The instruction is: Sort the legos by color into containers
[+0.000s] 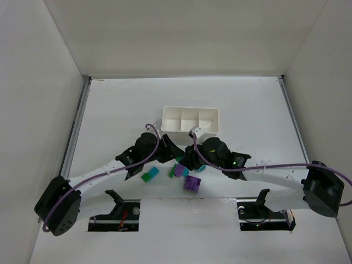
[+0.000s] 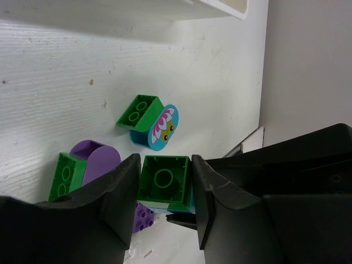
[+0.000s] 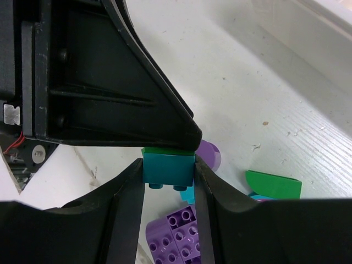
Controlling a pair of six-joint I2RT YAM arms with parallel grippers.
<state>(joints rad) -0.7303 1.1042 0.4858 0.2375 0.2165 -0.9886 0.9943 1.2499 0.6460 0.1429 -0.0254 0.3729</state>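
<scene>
- Surface: a white table [image 1: 110, 110] is boxed in by plain white walls [image 1: 33, 82]. The white tray [image 1: 187, 130] sits mid-table, and from overhead nothing shows in its three compartments.
- Work point: both grippers meet just on the near side of the tray, over the scattered legos.
- Left gripper [image 2: 164, 171]: it is drawn in to a narrow gap. Its fingers press on two opposite sides of a green brick [image 2: 164, 180], whose hollow underside faces the wrist camera.
- Right gripper [image 3: 168, 175]: it is likewise drawn in narrow, clamped on a teal brick [image 3: 168, 168] that is joined to the green one.
- Assessment: the two bricks form one stack of two colours. With each arm holding one half, the likely intent is to pull them apart so each can go to its own compartment. They are not yet separated.
- Surroundings, near side of the tray:
  - A flower-printed teal piece [image 2: 159, 129] carries a green block [image 2: 140, 113].
  - A purple rounded piece [image 2: 96, 159] touches a green slab [image 2: 66, 176].
  - A studded purple brick [image 3: 176, 231] lies below the held pair in the right wrist view.
- Obstructions: the grippers crowd each other, and the left one's body fills much of the right wrist view. Loose pieces lie close beneath, and the tray's near wall stands just beyond. Some loose pieces also appear joined in mixed colours.
</scene>
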